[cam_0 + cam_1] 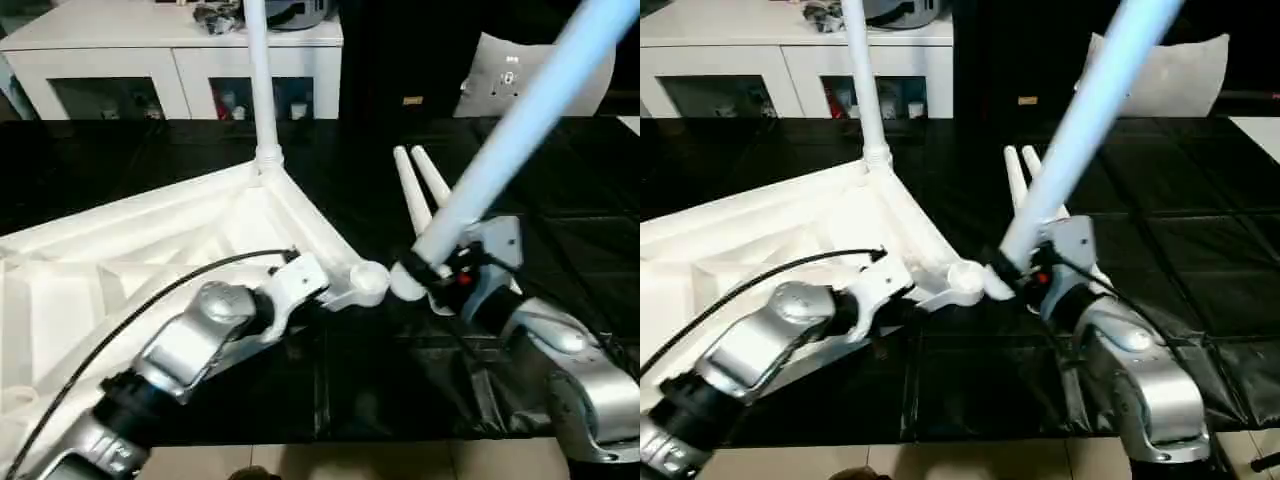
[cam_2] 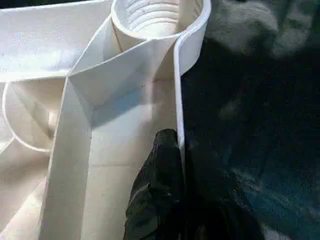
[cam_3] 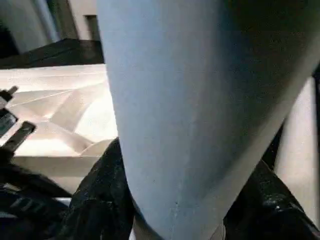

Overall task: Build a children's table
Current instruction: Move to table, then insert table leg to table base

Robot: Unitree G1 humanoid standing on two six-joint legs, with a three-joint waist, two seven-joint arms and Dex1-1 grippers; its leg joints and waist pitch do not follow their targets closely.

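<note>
The white tabletop (image 1: 120, 270) lies upside down on the black surface, its ribbed underside up. One white leg (image 1: 260, 80) stands upright in the far corner socket. My left gripper (image 2: 177, 150) is shut on the tabletop's rim just short of the near corner socket (image 1: 370, 282), with one black finger (image 2: 160, 175) inside the rim wall. My right gripper (image 1: 440, 272) is shut on a second leg (image 1: 520, 120), which tilts up to the right. That leg's lower end sits right beside the near socket. Two more legs (image 1: 418, 190) lie side by side behind it.
White cabinets (image 1: 170, 60) with dark openings stand along the back. A pale cushion-like object (image 1: 510, 75) sits at the back right. The black surface (image 1: 400, 390) ends at a light floor along the picture's near edge.
</note>
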